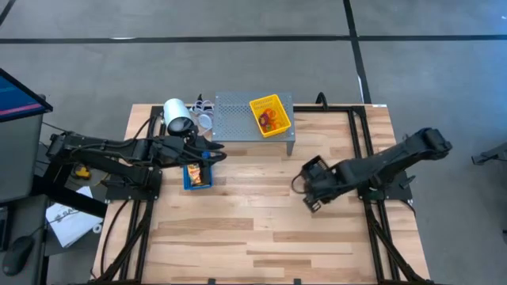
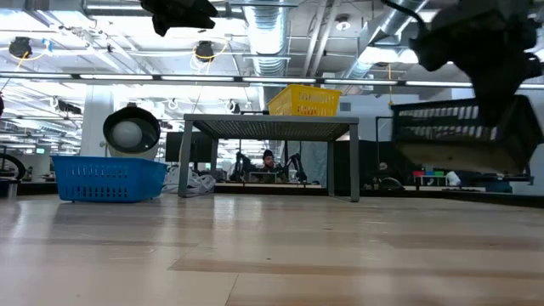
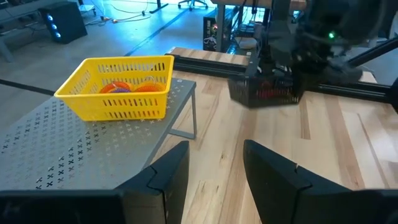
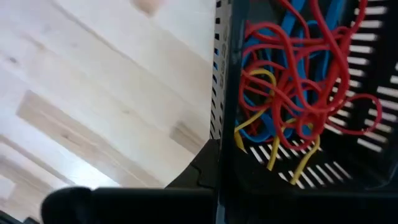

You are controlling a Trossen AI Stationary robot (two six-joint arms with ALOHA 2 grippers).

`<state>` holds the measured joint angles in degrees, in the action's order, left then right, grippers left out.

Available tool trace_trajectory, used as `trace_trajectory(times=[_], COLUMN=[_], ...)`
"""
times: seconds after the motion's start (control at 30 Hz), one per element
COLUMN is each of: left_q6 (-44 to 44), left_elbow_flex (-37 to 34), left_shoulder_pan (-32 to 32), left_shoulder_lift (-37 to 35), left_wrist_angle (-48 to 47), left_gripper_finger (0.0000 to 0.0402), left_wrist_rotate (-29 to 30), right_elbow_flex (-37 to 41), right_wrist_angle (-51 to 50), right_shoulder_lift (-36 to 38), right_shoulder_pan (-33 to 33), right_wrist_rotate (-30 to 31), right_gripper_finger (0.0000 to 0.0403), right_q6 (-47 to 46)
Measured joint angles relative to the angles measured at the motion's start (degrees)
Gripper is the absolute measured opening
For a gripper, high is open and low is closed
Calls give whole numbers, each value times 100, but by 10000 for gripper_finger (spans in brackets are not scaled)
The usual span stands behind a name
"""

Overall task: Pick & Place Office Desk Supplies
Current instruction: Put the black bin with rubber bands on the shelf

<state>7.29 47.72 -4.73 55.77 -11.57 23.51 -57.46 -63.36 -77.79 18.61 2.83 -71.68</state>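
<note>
My right gripper (image 1: pixel 310 190) hangs over the table's right half, shut on a black perforated bin (image 2: pixel 463 136). Red, blue and yellow rubber bands (image 4: pixel 292 74) lie tangled inside it. A yellow bin (image 1: pixel 268 113) with orange and purple rubber bands stands on the grey perforated shelf (image 1: pixel 238 119) at the back. My left gripper (image 3: pixel 214 180) is open with nothing between its fingers. It is held above the table beside the shelf's near left corner, over a blue bin (image 1: pixel 196 176) that rests on the table. My right gripper holds the black bin by the top edge of one side wall (image 4: pixel 225 134), coming from above with the fingers pointing down. One dark finger (image 4: pixel 202 171) shows outside the wall; the bin hides the other. The bin hangs lifted clear of the table, a little tilted.
A white roll-like thing (image 1: pixel 178 116) and cables lie at the shelf's left end. Black rails (image 1: pixel 360 142) run along the table's right side. Bare wood (image 1: pixel 253 229) stretches across the middle and the near half of the table.
</note>
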Motion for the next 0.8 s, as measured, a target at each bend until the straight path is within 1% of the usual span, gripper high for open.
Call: trace_trajectory(times=[0.23, 0.43, 0.5, 0.63, 0.8], left_q6=[-99, -155, -250, -257, -254], left_elbow_flex=[0, 0, 0, 0, 0], left_shoulder_pan=[0, 0, 0, -4, -23], left_shoulder_lift=[11, 11, 11, 11, 13], left_wrist_angle=[-146, -546, -686, -903, -1218], left_gripper_finger=[147, 147, 147, 147, 147], left_wrist_rotate=[-138, -149, -256, -335, -807], right_elbow_flex=[-833, -1944, -2370, -3099, -3659], right_wrist_angle=[466, 925, 951, 945, 990], right_shoulder_lift=[-1459, -2729, -3106, -3724, -4299], right_shoulder_pan=[89, 43, 42, 46, 44], right_wrist_rotate=[-12, -146, -151, -154, -328], right_gripper_finger=[0, 0, 0, 0, 0], right_q6=[733, 1668, 1947, 2404, 2776])
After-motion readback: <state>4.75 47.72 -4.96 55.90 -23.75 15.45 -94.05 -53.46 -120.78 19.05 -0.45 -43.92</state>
